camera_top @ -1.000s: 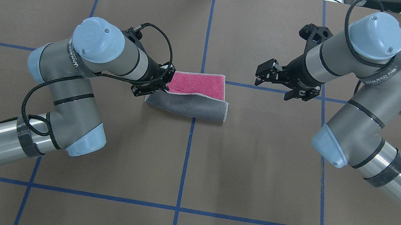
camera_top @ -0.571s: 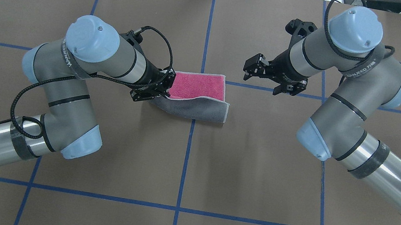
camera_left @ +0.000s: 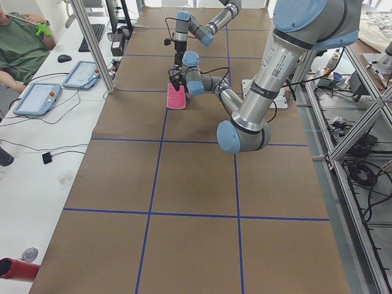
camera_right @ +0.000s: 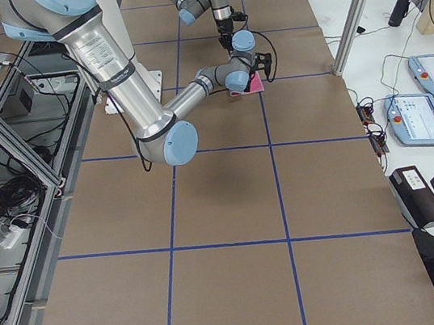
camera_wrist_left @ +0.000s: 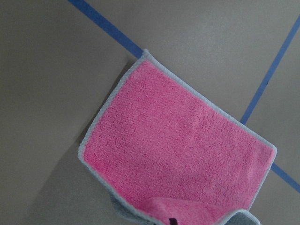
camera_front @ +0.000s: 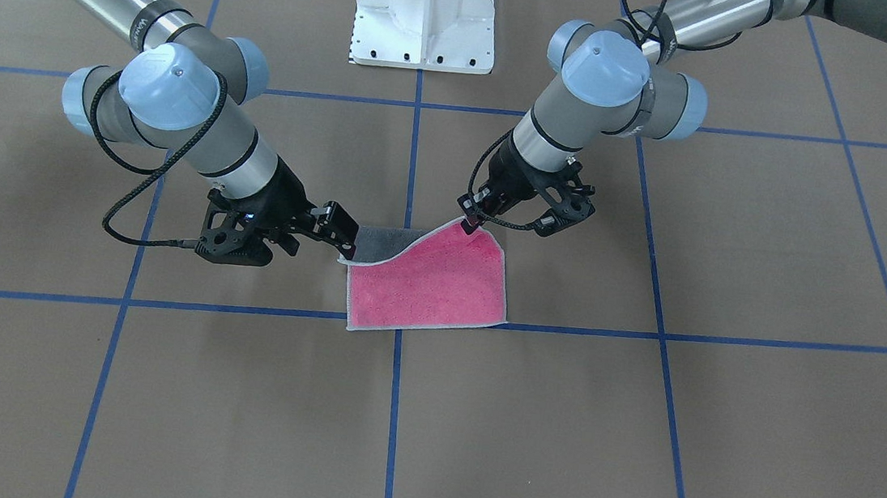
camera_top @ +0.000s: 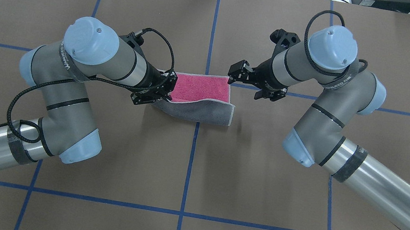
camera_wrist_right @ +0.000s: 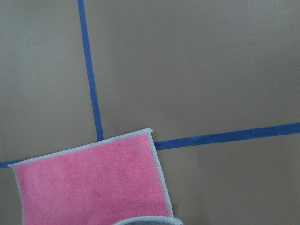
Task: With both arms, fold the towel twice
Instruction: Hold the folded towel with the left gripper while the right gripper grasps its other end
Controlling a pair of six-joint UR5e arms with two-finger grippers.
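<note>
The towel (camera_top: 201,87) lies near the table's middle, pink face up, with a grey strip (camera_top: 199,110) of its other face turned over along the side nearest the robot. My left gripper (camera_front: 472,221) is shut on the towel's near left corner and holds it raised off the table; the left wrist view looks down on the pink face (camera_wrist_left: 183,150). My right gripper (camera_front: 343,239) stands open right beside the towel's right edge (camera_top: 230,90), with nothing between its fingers. The right wrist view shows the towel's far right corner (camera_wrist_right: 150,133) just below it.
Blue tape lines (camera_top: 189,170) divide the brown table cover. The white pedestal base (camera_front: 425,19) stands at the robot's side of the table. A seated person (camera_left: 21,43) and tablets (camera_left: 37,98) are at a side table beyond the far edge.
My right arm has swung left, bringing its open gripper from well clear of the towel to its right edge. The left gripper keeps its hold and has barely shifted.
</note>
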